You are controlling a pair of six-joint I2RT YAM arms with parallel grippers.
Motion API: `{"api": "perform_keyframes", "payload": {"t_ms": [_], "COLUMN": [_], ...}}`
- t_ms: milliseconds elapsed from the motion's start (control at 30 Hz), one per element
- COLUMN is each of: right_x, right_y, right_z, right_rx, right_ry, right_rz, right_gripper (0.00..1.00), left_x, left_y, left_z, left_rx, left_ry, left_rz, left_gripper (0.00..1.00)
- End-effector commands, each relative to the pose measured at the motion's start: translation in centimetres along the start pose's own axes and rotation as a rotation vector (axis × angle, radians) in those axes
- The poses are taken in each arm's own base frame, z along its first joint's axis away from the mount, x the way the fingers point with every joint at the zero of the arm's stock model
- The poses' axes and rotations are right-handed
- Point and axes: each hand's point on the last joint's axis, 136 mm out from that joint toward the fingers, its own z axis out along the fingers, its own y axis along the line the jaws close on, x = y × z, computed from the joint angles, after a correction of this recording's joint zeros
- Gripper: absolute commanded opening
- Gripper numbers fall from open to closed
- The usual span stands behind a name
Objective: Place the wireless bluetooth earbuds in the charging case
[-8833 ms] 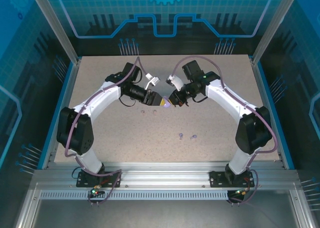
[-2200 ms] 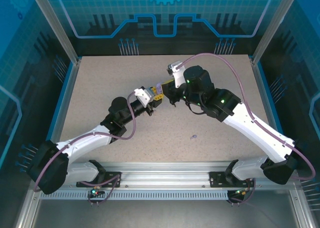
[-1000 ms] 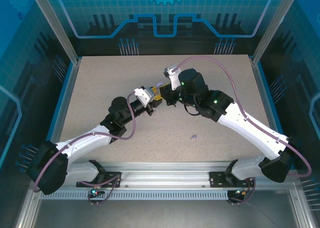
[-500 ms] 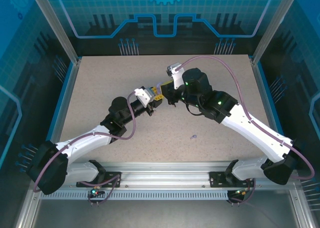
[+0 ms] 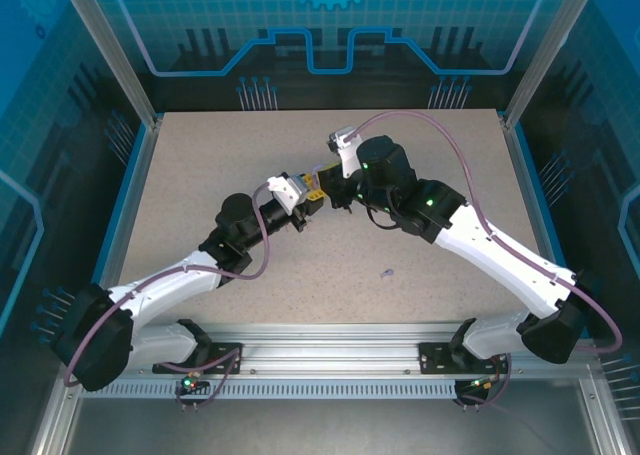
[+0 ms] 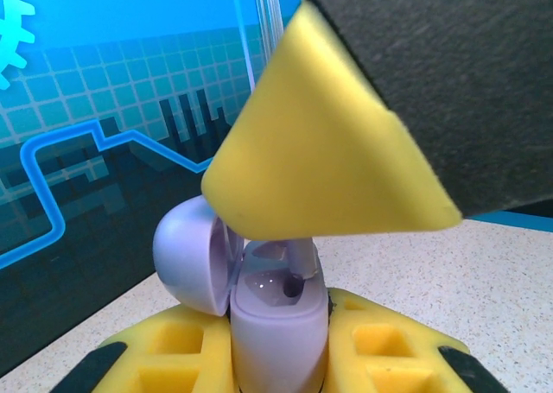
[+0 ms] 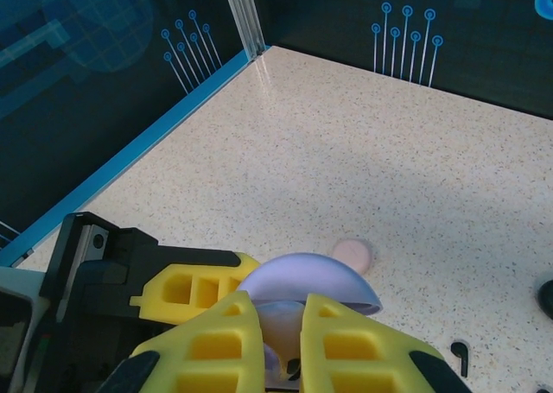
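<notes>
Earlier, two lilac earbuds lay loose on the speckled table [image 5: 200, 175]. Now one lilac stemmed earbud [image 5: 386, 273] lies there, well to the near right of the lilac round charging case [image 6: 276, 324]. The left gripper [image 5: 311, 188] clamps the case, lid open. The right gripper [image 7: 281, 341] is pinched on a second lilac earbud [image 6: 302, 262], whose stem is in the case. The right wrist view adds a pale pink round disc [image 7: 353, 253] just behind the case's lid and a black stemmed earbud [image 7: 459, 351] right of the case.

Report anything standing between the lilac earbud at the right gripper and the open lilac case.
Nothing visible. The left gripper clamps the round lilac charging case, lid swung aside; the small lilac earbud pinched by the right gripper sits at its open well.
</notes>
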Motion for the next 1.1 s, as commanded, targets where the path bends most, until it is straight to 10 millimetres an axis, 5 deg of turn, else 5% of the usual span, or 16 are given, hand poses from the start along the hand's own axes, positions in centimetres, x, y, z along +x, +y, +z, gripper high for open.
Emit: {"api": "perform_keyframes", "payload": {"t_ms": [0, 233, 633, 833, 967, 1067], "right_x": [0.7, 1.3, 2.6, 0.9, -2.3, -3.3], "right_y": [-0.8, -1.0, 1.7, 0.8, -0.5, -3.4], "right_z": [0.6, 0.7, 0.7, -0.3, -3.2, -6.0], "right_rx": [0.022, 0.022, -0.12, -0.062, -0.018, 0.062], "right_ry": [0.009, 0.027, 0.079, 0.04, -0.036, -0.084], "right_rz": [0.012, -0.003, -0.079, -0.022, 0.08, 0.216], "right_gripper": [0.12, 0.11, 0.13, 0.45, 0.61, 0.71], "left_x": [-3.2, -3.4, -3.3, -3.1, -2.8, -2.6], "left_y": [-0.2, -0.2, -0.1, 0.0, 0.0, 0.1], "left_z": [-0.2, -0.1, 0.0, 0.0, 0.0, -0.2], "left_rx": [0.017, 0.015, 0.01, 0.007, 0.002, -0.007], "left_ry": [-0.083, -0.088, -0.083, -0.079, -0.075, -0.078], "left_rz": [0.012, 0.011, 0.006, 0.0, -0.006, -0.01], "left_gripper": [0.0, 0.0, 0.0, 0.0, 0.0, 0.0]}}
